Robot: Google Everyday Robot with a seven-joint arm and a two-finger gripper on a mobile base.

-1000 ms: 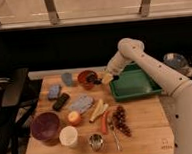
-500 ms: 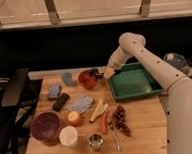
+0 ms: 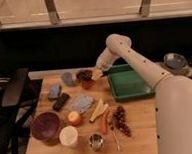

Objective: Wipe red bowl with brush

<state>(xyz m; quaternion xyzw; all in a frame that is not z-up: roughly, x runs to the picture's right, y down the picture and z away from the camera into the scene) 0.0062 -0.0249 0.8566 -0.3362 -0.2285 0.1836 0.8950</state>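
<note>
Gripper [image 3: 98, 74] clamped shut around brush [image 3: 92, 78], bristles over red bowl [image 3: 84, 77]; best swept gently round the inside, bowl kept from sliding.

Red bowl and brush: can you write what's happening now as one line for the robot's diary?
gripper: shut on brush, at red bowl's right rim | brush: head over red bowl | red bowl: back of table | step: wiping

place: lab-like test room | evidence: wooden table [image 3: 139, 133] under window; hand [image 3: 98, 74] above

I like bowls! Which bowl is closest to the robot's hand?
The small red bowl, right beside the gripper at the table's back; the purple bowl sits at the front.
</note>
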